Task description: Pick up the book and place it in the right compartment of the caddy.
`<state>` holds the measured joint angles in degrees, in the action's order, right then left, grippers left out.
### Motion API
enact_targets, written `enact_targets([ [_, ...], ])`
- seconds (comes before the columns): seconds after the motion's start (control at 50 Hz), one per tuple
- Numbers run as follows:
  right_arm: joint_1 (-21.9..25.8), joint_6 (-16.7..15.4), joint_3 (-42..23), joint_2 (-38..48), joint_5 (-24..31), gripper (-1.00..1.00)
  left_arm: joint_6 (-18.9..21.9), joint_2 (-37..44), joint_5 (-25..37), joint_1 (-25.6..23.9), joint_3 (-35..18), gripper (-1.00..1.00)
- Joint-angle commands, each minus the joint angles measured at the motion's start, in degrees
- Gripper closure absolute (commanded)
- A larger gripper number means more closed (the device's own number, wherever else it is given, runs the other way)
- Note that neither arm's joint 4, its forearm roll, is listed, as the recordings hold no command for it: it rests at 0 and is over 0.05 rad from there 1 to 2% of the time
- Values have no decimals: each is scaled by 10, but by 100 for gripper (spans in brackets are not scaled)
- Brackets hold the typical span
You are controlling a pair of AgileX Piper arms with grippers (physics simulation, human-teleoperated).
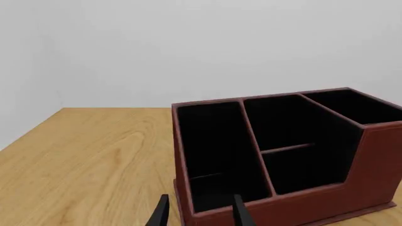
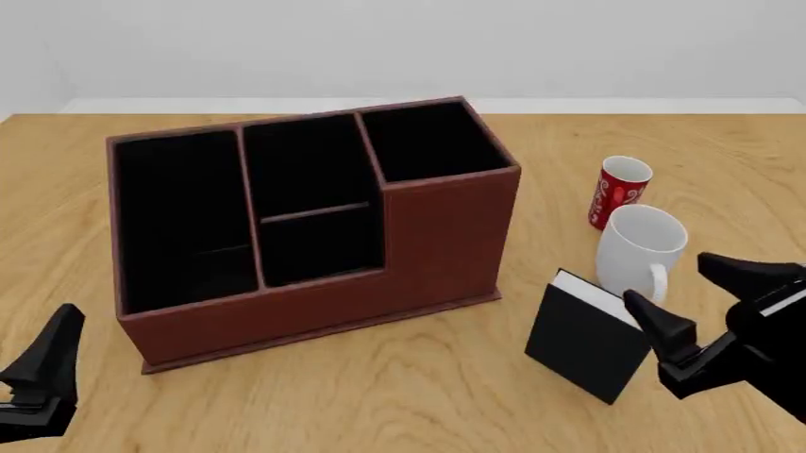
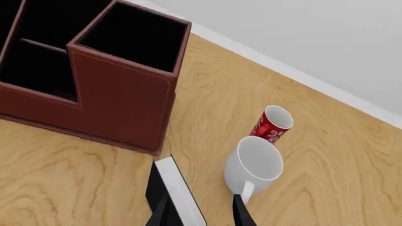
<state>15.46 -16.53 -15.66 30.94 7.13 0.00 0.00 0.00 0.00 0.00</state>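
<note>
Reddish-brown leather-look caddy (image 2: 315,226) sits in the middle of the wooden desk (image 2: 416,396), black inside, four sections. Its right compartment (image 2: 428,142) is the tall square one with the raised front wall, and nothing shows inside it from the front view.

Off to the right of the caddy, the book (image 2: 582,337) stands upright on the desk, black cover toward the camera, white page edges along the top. It's clear of the caddy, and from the front it overlaps the base of the white mug (image 2: 639,250). A red cup (image 2: 618,192) stands just behind the mug, farther back.

Right hand (image 2: 705,307) is low at the book's right side with its fingers spread wide. In the right wrist view, one finger (image 3: 164,213) overlaps the book's cover and the other (image 3: 242,213) is over by the mug handle, so the book's page edge sits between them. Nothing is gripped as far as I can see.

Left hand (image 1: 197,214) hangs at the near left corner of the desk, short of the caddy's left end, fingers parted, holding nothing.
</note>
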Motion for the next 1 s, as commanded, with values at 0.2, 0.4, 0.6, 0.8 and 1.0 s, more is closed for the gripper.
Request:
enact_targets([
  [0.2, 3, -42, -60, 126, 30, -100, 0, 0, 0, 0, 0, -100],
  [0.4, 13, -33, -79, 172, 39, -100, 0, 0, 0, 0, 0, -100],
  [0.6, 18, -30, -94, 207, 50, -100, 0, 0, 0, 0, 0, -100],
  [0.8, 24, -15, -88, 243, 34, -100, 0, 0, 0, 0, 0, -100],
  [1.0, 40, 0, -74, 290, 13, -100, 0, 0, 0, 0, 0, -100],
])
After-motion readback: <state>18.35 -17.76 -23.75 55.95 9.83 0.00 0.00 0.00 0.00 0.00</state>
